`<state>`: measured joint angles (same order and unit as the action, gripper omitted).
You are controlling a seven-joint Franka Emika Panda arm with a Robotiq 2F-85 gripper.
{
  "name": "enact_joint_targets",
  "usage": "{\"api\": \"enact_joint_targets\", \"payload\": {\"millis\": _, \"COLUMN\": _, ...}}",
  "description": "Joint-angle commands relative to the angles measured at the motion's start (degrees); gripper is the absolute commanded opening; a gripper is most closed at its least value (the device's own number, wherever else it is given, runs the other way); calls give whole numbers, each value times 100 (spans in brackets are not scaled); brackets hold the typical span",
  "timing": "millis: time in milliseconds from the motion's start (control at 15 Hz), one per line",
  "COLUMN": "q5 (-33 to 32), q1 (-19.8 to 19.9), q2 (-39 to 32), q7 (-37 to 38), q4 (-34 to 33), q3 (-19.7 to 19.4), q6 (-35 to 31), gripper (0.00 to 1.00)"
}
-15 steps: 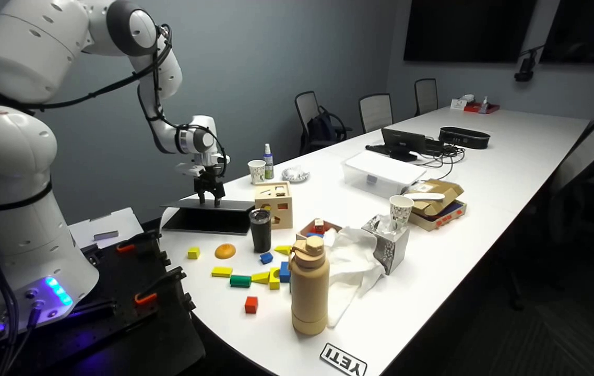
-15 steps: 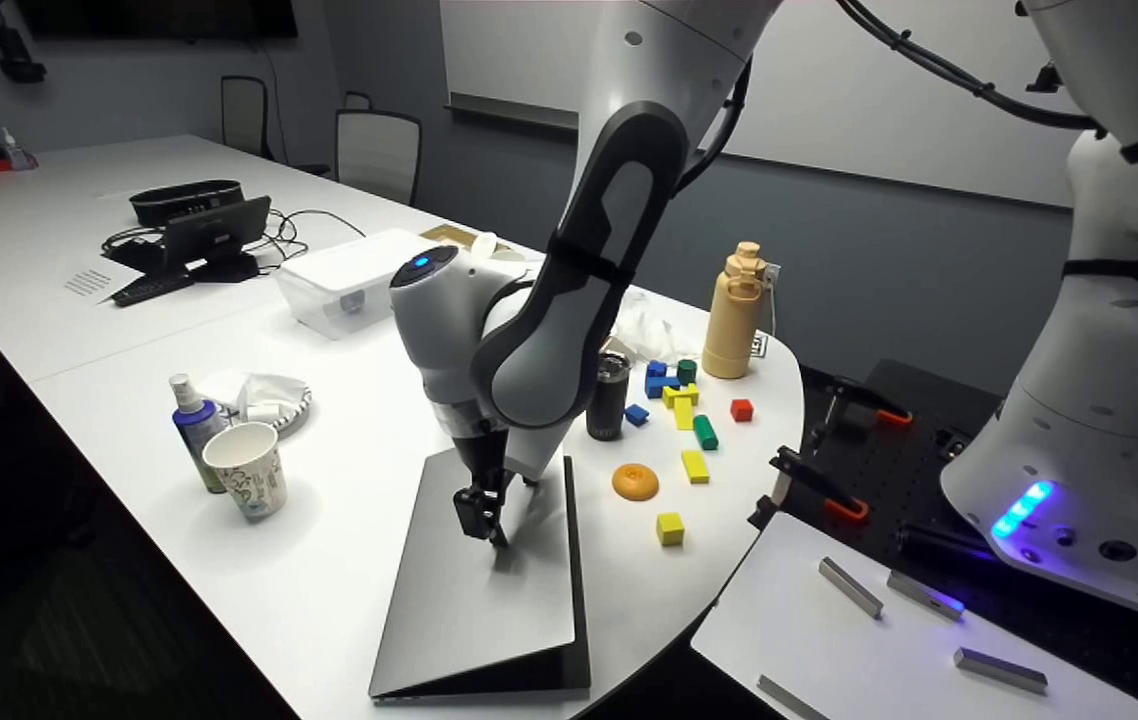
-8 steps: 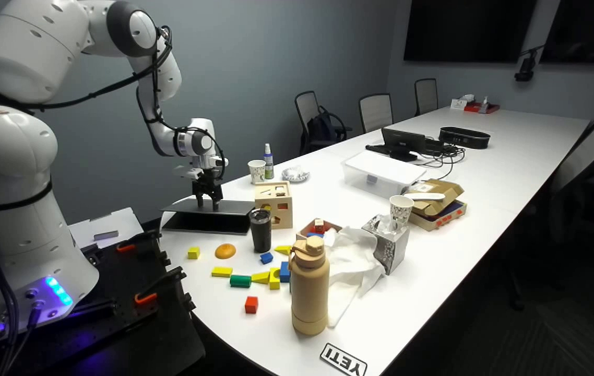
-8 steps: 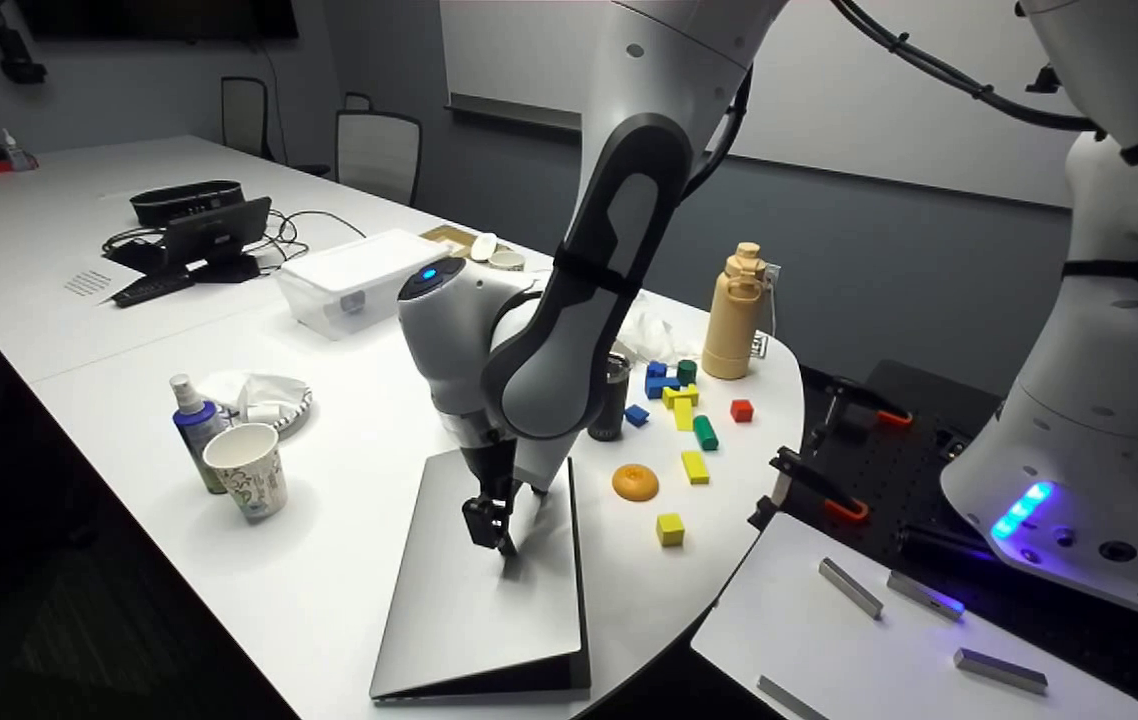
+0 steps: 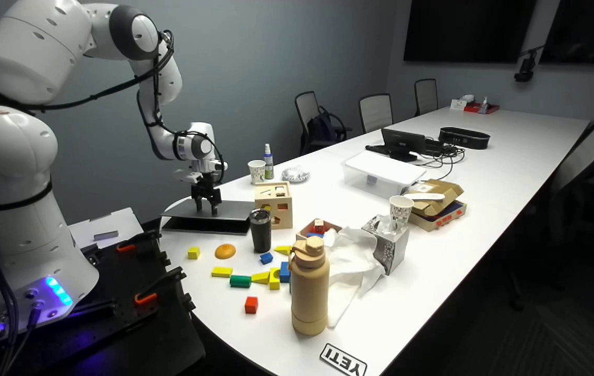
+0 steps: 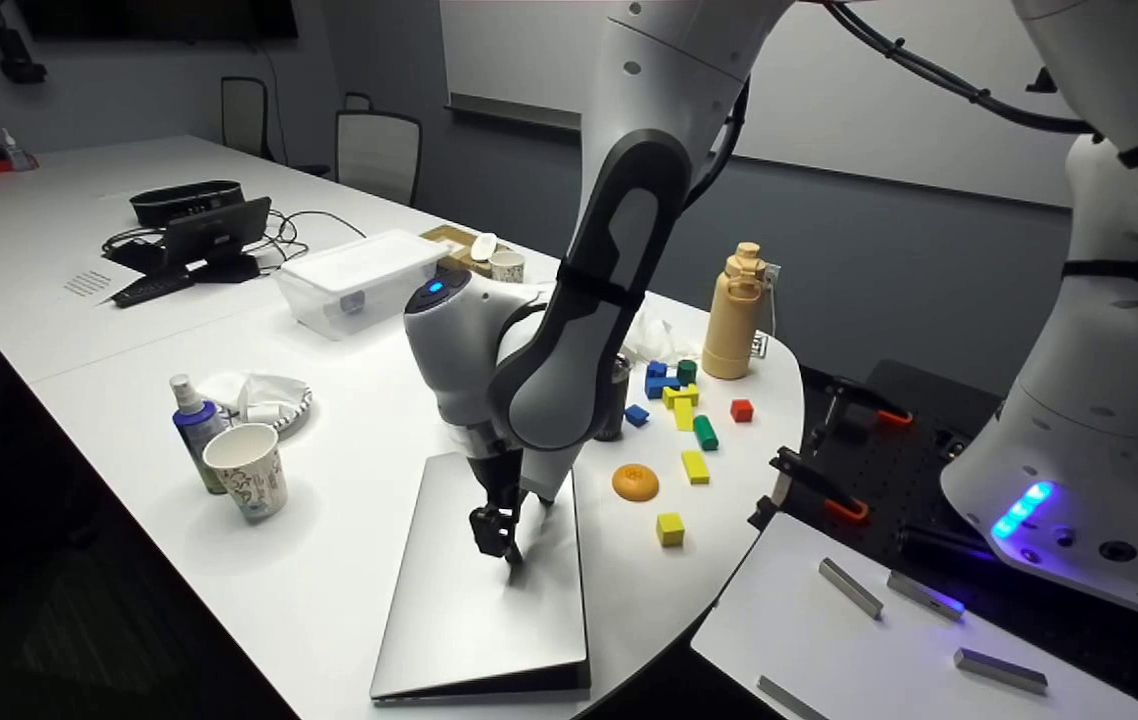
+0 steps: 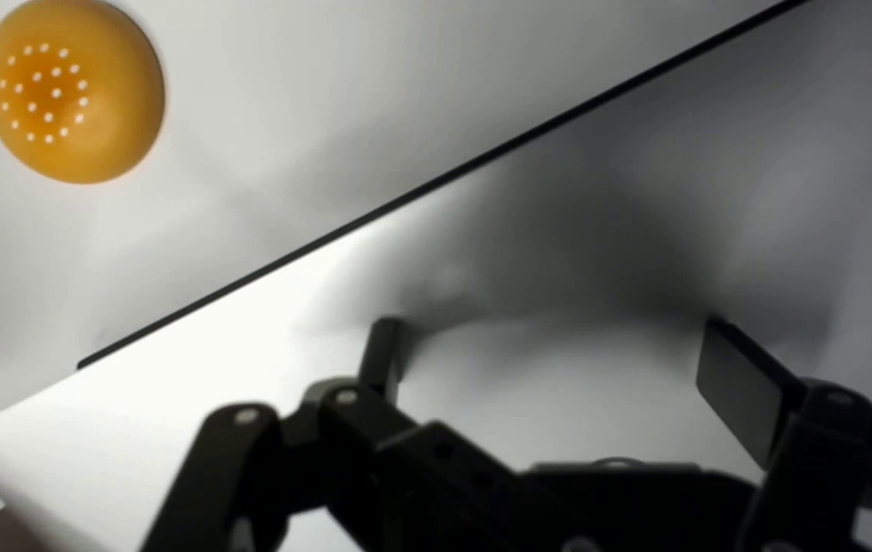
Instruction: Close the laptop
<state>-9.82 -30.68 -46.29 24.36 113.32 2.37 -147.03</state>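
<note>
While the thin, metallic-grey laptop (image 6: 479, 605) lies at the bottom centre in an exterior view, its flat lid (image 6: 459, 590) slopes at a shallow angle, with a narrow dark gap beneath its near end that widens to the right. Over the lid, the black metal gripper (image 7: 551, 326) points down; its slim dark fingers (image 7: 739, 391) are spread well apart in the wrist view, tips at the lid's surface, though whether both touch it cannot be told.

Right of the laptop, a small yellow cube (image 6: 670, 529) sits on the smooth white worktop (image 6: 619, 600), and slightly farther back lies a round orange dome (image 7: 72, 92) with white dots, seen at the wrist view's upper left. At the left in an exterior view, a white patterned paper cup (image 6: 247, 470) stands before a blue-and-green plastic spray bottle (image 6: 191, 425).

Past the dome come scattered yellow, green, blue and red blocks (image 6: 694, 467) and a black cylindrical tumbler (image 6: 618, 405), part-hidden by the white robot arm (image 6: 559, 390). Behind these, a tan bottle (image 6: 729, 330) with a loop handle stands upright near the worktop's rim, right of centre. Farther off, left of centre, rests a white-topped clear plastic box (image 6: 359, 290), with a black screen (image 6: 219, 235) beyond it in the upper left.
</note>
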Motion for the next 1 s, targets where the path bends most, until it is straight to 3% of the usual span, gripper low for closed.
{"api": "enact_joint_targets", "payload": {"millis": 0, "q5": 3, "q1": -154, "q2": 24, "q7": 286, "q4": 201, "q3": -124, "q6": -180, "gripper": 100}}
{"api": "enact_joint_targets", "payload": {"millis": 600, "q5": -43, "q1": -148, "q2": 878, "q7": 558, "q4": 428, "q3": -385, "q6": -2, "gripper": 100}}
{"api": "enact_joint_targets", "payload": {"millis": 933, "q5": -218, "q1": -168, "q2": 1588, "q7": 965, "q4": 715, "q3": -741, "q6": -28, "gripper": 100}}
